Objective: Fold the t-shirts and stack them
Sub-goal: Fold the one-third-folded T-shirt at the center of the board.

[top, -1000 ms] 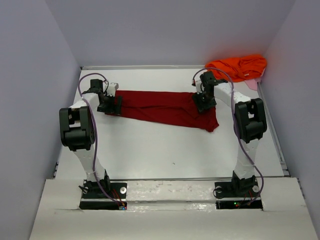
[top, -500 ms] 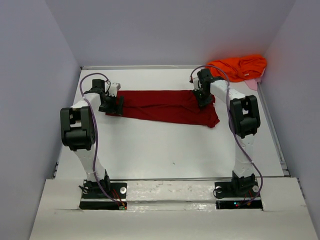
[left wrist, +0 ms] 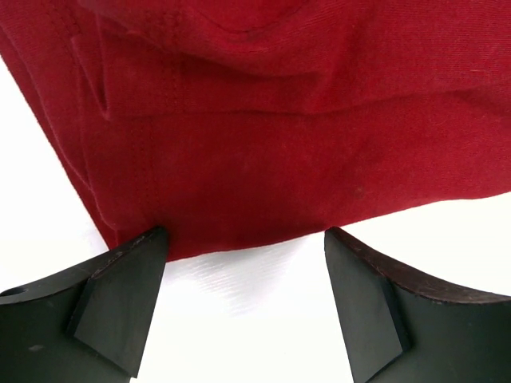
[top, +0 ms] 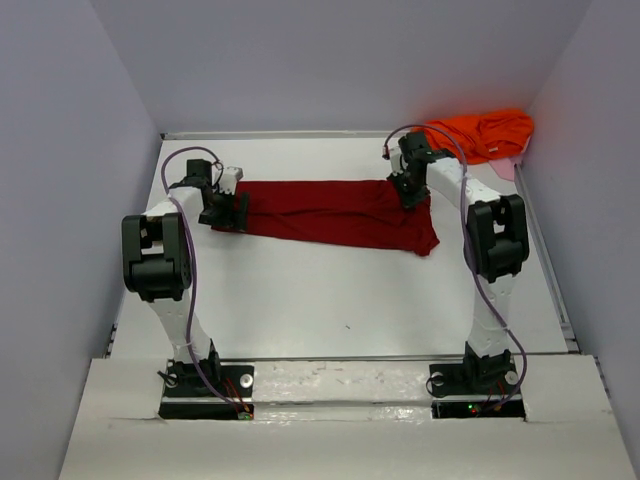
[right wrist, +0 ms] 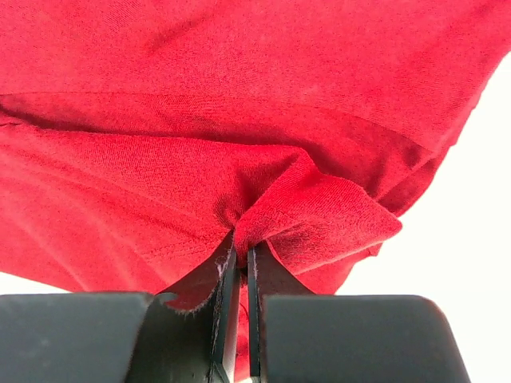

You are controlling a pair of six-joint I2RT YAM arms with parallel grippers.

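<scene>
1. Your crimson t-shirt [top: 330,212] is lying in a long wrinkled band across the desk [top: 330,300]; the orange t-shirt [top: 478,133] is sitting crumpled far-right.
2. Your right pincer [right wrist: 243,251] is pinching a crimson fold; your left pincer [left wrist: 245,243] is gaping wide at the hem.

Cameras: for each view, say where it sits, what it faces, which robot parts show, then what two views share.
Top external: above, behind the left arm and right arm, both shown, facing down at the table.
Left wrist: on that wrist, facing the red t-shirt's edge; open left gripper.
Right wrist: on that wrist, facing a pinched fold; shut right gripper.
Shared: red t-shirt.
</scene>
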